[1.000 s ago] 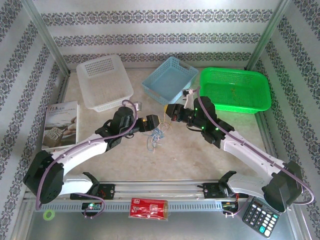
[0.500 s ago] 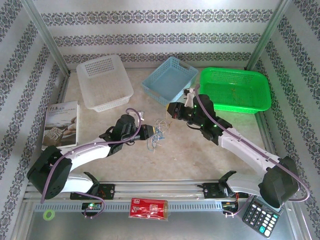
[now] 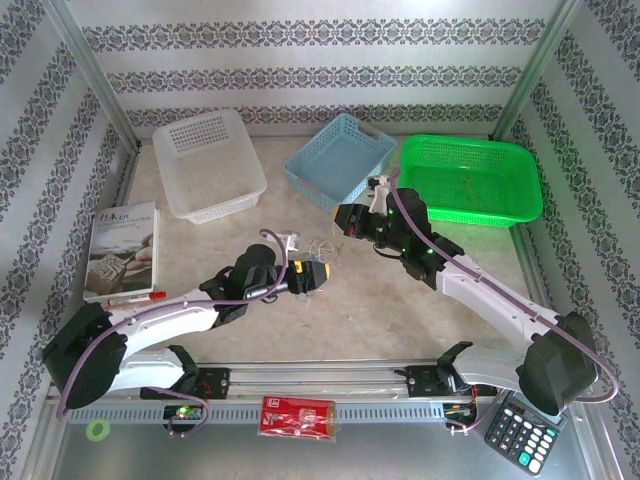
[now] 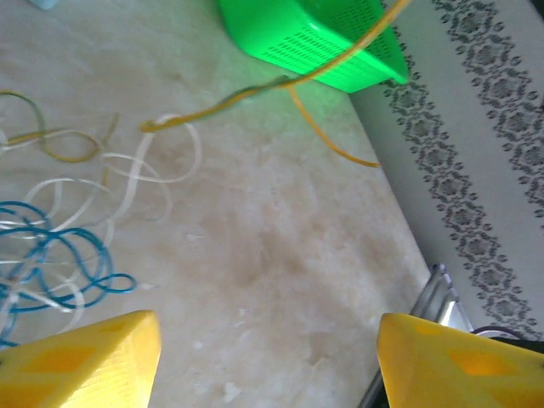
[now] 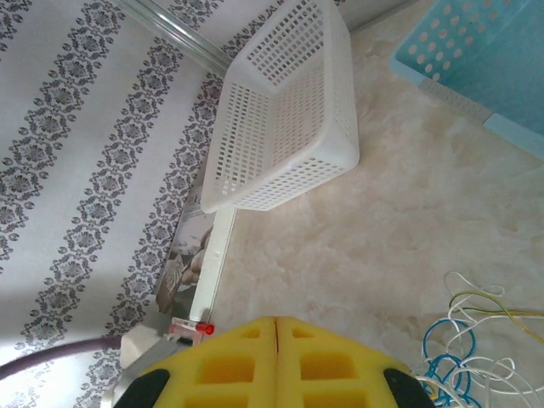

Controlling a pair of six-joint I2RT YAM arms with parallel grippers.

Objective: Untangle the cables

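Note:
The cables (image 3: pixel 322 248) are a small tangle of thin curly wires lying on the table between my two grippers. In the left wrist view blue loops (image 4: pixel 53 262), white loops (image 4: pixel 136 174) and a yellow-green wire (image 4: pixel 51 146) lie at the left. An orange-yellow wire (image 4: pixel 293 78) rises slanting out of the top of that view. My left gripper (image 3: pixel 318 273) (image 4: pixel 265 330) stands open just near of the tangle, over bare table. My right gripper (image 3: pixel 341 222) (image 5: pixel 276 327) is shut beyond the tangle, and a thin yellow wire hangs from its tips. The cables (image 5: pixel 466 344) lie to its lower right.
A white basket (image 3: pixel 205 165) (image 5: pixel 285 119), a blue basket (image 3: pixel 340 160) and a green basket (image 3: pixel 470 180) (image 4: pixel 314 34) line the back. A book (image 3: pixel 122 250) and a red pen (image 3: pixel 140 297) lie at the left. A calculator (image 3: pixel 520 432) sits at the near right.
My left gripper moved right towards the tangle, closed partway, then began to open again. The tangle stayed about where it was. The right gripper stayed shut and barely moved.

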